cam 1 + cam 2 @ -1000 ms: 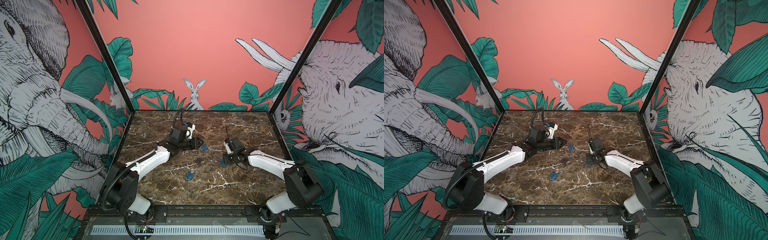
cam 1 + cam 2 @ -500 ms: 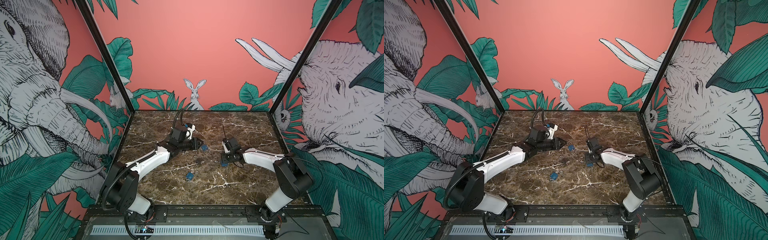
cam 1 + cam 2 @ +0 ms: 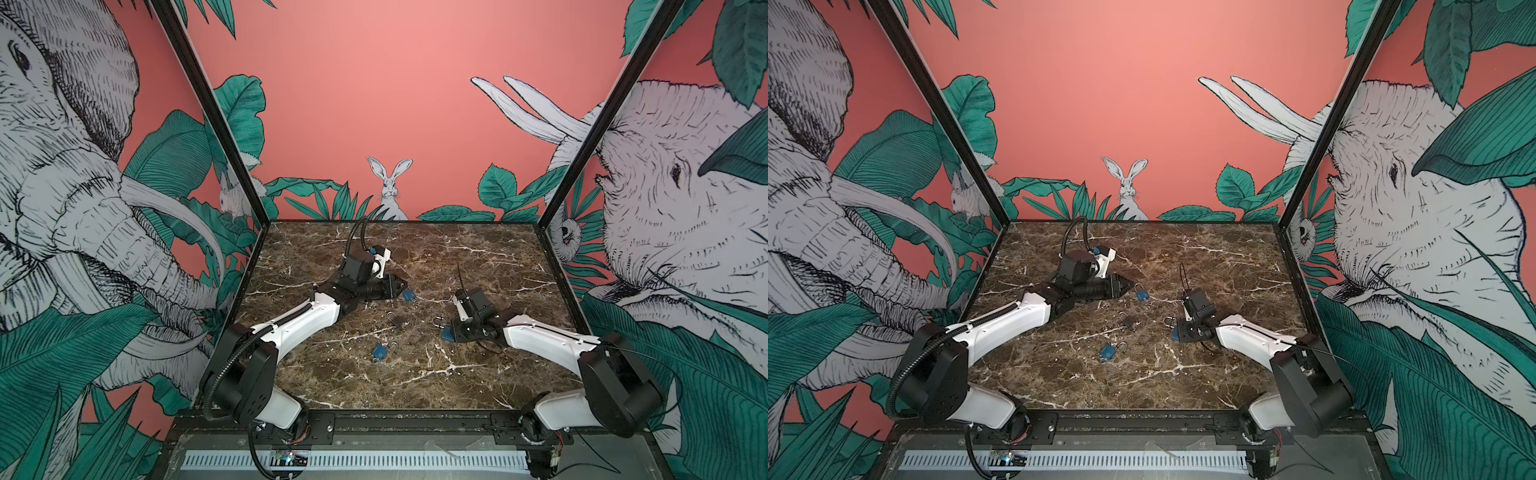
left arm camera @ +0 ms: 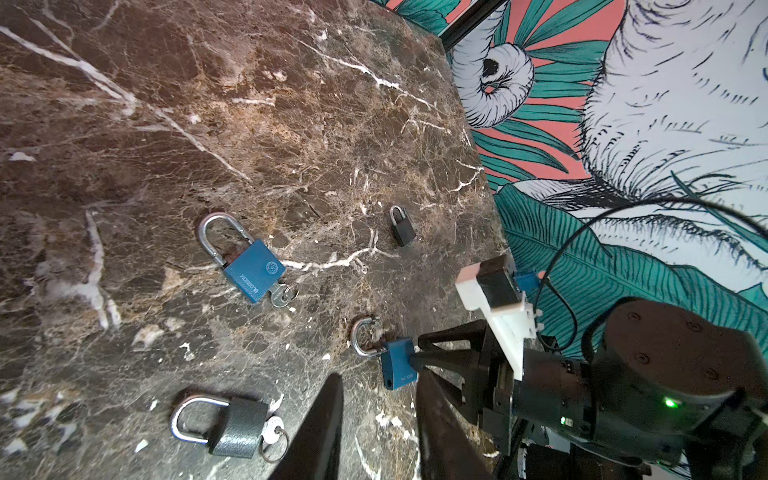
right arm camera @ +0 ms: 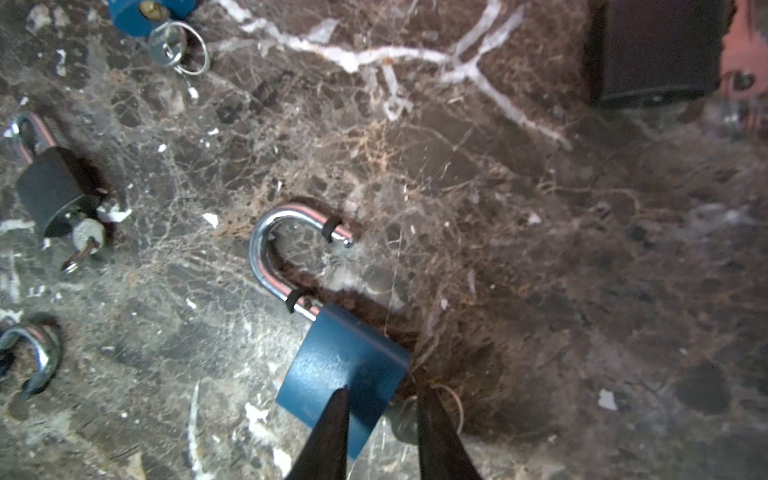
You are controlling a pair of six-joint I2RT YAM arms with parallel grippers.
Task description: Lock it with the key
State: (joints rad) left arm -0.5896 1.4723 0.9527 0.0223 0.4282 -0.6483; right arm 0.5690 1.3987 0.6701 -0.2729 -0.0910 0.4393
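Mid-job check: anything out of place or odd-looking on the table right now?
One thing: the blue padlock at the right pincer has its shackle sprung open, free end clear of the body, so it is not locked yet. Nothing looks spilled or damaged.

We see two arms in white shells with black joints. Our left arm [image 3: 303, 324] trails a ribbed black hose [image 3: 232, 358]; our right arm [image 3: 544, 338] carries a thin black cable [image 4: 582, 225]. The right gripper [image 5: 381, 390] has black pointed fingers. A green light [image 4: 669, 402] glows below a round black housing [image 4: 665, 349] dotted with screws.
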